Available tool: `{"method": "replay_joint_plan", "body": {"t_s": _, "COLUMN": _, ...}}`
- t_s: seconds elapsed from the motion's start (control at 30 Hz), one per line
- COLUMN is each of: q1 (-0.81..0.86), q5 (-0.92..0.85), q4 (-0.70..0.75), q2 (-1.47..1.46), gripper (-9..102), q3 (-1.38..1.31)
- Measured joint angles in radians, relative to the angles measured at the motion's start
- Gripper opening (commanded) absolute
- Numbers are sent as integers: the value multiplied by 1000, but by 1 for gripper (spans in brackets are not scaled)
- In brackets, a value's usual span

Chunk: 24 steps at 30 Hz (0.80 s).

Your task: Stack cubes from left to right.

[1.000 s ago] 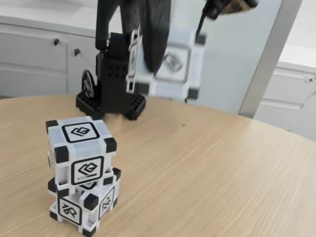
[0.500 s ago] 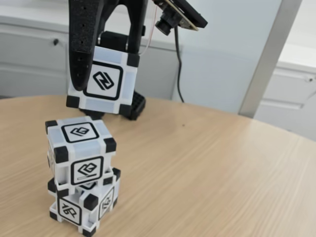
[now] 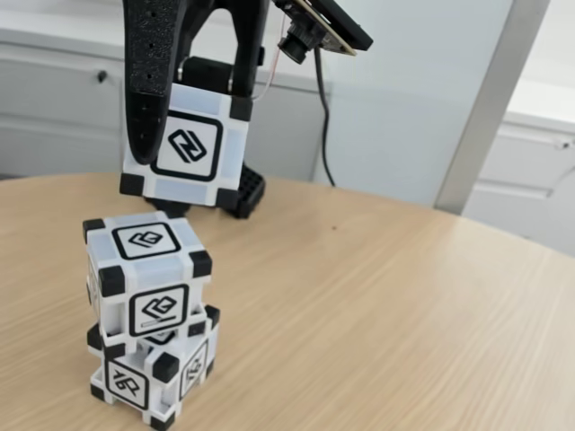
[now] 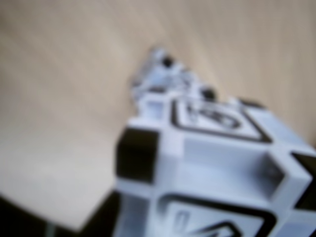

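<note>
A third cube is held clamped in the gripper, above the two-cube stack on the surface. It is judged rigid, light, slippery; flat opposite faces are best gripped.

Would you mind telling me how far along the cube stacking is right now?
Two cubes are already stacked: the upper cube sits on the bottom cube, turned slightly askew. In hand: the pincer holds the third cube in the air above and just behind the stack. Left: lowering it onto the upper cube and letting go.
</note>
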Motion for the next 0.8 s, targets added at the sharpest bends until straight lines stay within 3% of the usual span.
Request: {"method": "replay_joint_plan", "body": {"t_s": 0.8, "q1": 48, "q5": -12, "q4": 0, "q2": 0, "gripper": 17, "q3": 0}}
